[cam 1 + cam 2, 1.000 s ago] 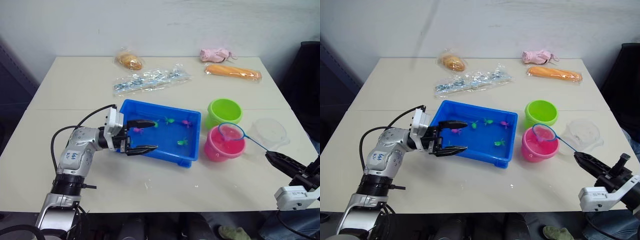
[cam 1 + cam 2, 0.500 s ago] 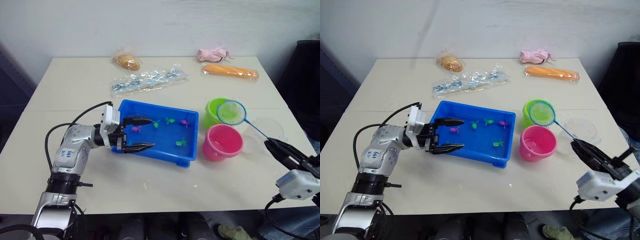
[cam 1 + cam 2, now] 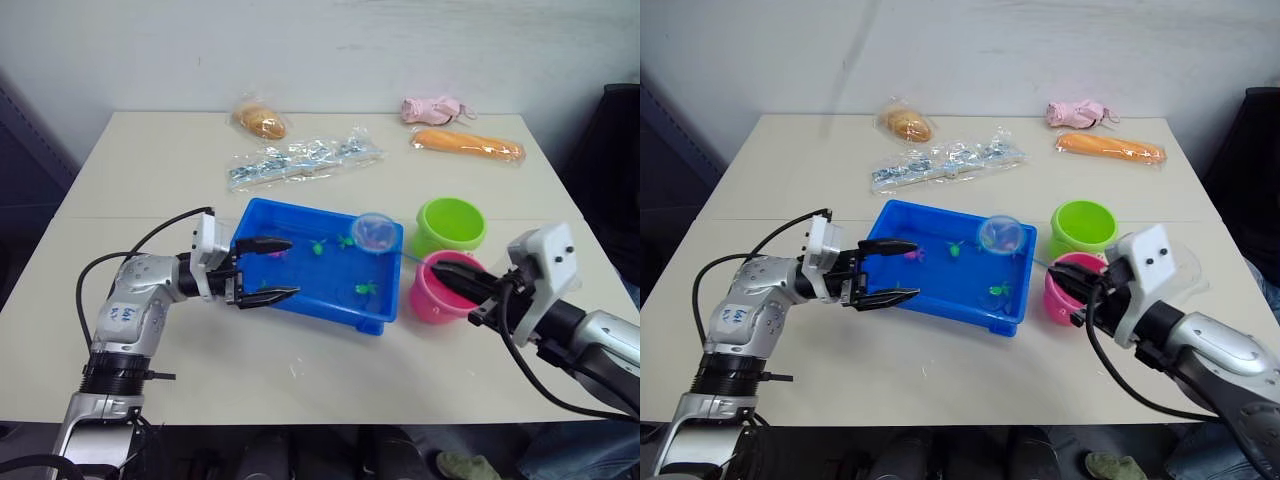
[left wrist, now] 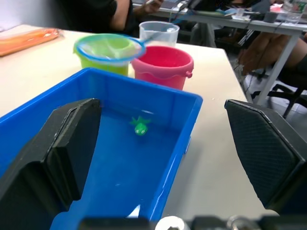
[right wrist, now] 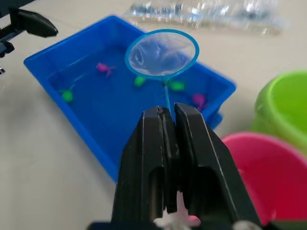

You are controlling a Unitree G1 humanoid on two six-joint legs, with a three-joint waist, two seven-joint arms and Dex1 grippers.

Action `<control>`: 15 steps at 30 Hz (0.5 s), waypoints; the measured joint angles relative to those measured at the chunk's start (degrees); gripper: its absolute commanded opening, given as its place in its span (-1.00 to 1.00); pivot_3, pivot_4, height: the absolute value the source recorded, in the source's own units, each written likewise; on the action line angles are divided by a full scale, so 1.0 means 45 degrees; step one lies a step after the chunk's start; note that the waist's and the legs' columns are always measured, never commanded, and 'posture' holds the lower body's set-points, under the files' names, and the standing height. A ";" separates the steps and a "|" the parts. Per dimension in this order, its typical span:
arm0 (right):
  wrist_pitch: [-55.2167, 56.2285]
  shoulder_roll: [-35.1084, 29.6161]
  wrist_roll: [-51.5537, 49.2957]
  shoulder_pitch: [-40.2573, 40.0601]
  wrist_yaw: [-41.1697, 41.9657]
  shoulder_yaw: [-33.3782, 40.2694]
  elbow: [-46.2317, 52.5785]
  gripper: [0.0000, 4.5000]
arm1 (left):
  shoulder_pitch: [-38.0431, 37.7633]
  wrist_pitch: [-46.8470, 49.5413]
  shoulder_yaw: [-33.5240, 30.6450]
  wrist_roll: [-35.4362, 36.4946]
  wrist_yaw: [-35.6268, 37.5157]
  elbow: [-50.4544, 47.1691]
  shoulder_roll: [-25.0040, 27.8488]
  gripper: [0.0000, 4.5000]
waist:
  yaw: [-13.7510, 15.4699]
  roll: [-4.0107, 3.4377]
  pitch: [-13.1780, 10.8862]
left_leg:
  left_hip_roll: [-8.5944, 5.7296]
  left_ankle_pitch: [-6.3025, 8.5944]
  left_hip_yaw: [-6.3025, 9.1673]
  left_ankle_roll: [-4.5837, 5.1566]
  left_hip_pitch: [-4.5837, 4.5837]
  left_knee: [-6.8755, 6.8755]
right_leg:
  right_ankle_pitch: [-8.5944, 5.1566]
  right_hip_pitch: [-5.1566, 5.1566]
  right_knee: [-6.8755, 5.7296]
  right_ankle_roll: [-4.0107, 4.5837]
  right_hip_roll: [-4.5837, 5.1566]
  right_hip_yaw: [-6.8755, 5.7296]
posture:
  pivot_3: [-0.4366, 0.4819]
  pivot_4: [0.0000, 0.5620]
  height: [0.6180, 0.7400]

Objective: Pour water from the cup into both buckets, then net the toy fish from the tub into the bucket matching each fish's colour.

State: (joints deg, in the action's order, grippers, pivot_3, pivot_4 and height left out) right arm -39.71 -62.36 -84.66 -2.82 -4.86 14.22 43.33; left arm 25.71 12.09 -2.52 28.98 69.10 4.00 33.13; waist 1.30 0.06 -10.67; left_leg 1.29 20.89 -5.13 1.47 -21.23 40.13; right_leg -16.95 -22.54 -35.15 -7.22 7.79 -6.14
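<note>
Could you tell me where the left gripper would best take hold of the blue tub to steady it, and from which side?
Grip the raised rim of the tub at its short wall nearest the left gripper, coming in from the robot's left. That wall is thin and upright, so one finger can go inside and one outside. The gripper's open fingers do not straddle it yet; they are above the tub, well apart from the net that the right gripper holds.
</note>
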 measured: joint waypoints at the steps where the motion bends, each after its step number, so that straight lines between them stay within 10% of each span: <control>1: -0.0250 -0.0246 -0.0995 0.0299 -0.0733 -0.0312 -0.0218 -1.00 | -0.0087 0.0013 -0.0050 0.0004 -0.0038 -0.0139 0.0102 0.98 | -0.0014 0.0001 0.0000 | 0.0002 0.0000 -0.0003 0.0000 0.0001 0.0001 | 0.0001 0.0000 0.0002 0.0000 0.0000 0.0000 | -0.05 -0.47 1.00; 15: -0.1426 0.0707 -0.5641 0.5701 -0.7229 -0.5013 -0.3048 -1.00 | -0.0598 0.0278 -0.0462 0.0043 -0.0328 -0.0812 0.0403 0.98 | -0.0007 0.0001 0.0000 | 0.0018 0.0000 -0.0023 -0.0003 -0.0024 -0.0004 | 0.0008 -0.0021 0.0026 0.0002 -0.0018 -0.0006 | -0.05 -0.47 1.00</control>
State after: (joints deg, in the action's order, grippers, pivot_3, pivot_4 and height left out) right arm -46.13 -59.18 -110.05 22.84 -37.39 -8.34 29.61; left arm 23.02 13.34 -4.60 29.17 67.62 0.35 34.94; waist 1.27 0.06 -10.67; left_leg 1.37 20.89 -5.23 1.46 -21.34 40.12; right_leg -16.91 -22.63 -35.03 -7.21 7.71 -6.17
